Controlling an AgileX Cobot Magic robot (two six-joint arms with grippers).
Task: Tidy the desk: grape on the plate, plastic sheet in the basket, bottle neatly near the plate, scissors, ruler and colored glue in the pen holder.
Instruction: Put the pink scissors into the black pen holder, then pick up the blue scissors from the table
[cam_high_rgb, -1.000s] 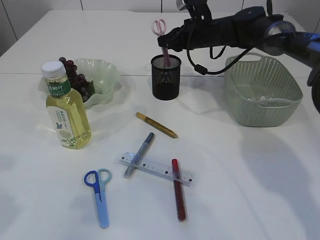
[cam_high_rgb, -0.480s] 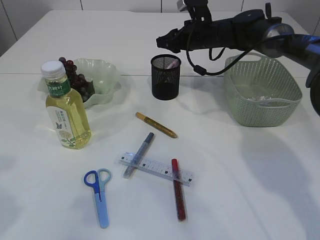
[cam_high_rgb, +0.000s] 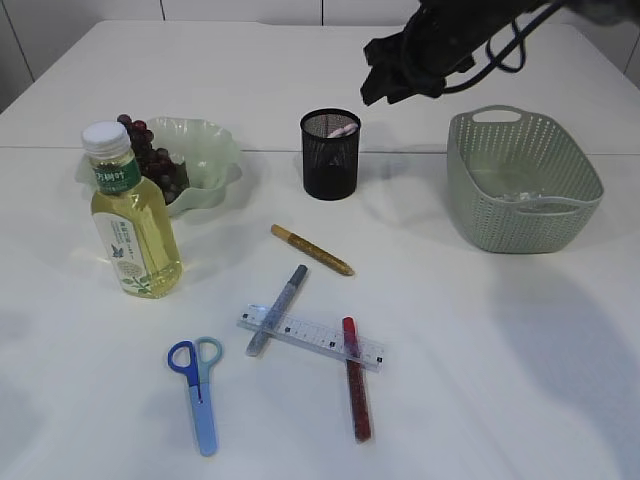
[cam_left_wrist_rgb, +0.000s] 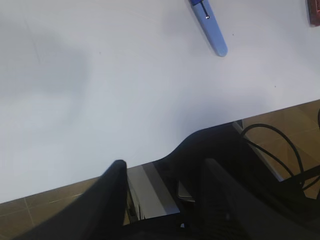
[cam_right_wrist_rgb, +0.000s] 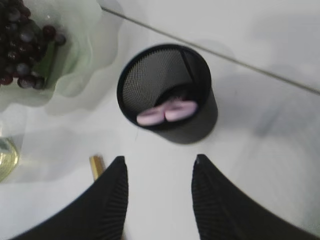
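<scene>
Exterior view, pink scissors (cam_high_rgb: 343, 129) in pen holder (cam_high_rgb: 330, 165), grapes (cam_high_rgb: 150, 158) on plate (cam_high_rgb: 205, 160)

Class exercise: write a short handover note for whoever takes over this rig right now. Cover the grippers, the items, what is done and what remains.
Right gripper: open, empty, above the pen holder.
Left gripper: open, empty, at the table edge.
Done: pink scissors in holder, grapes on plate.
Bottle stands beside the plate.
Left: blue scissors, ruler, three glue pens on table.
Basket: contents unclear.
</scene>
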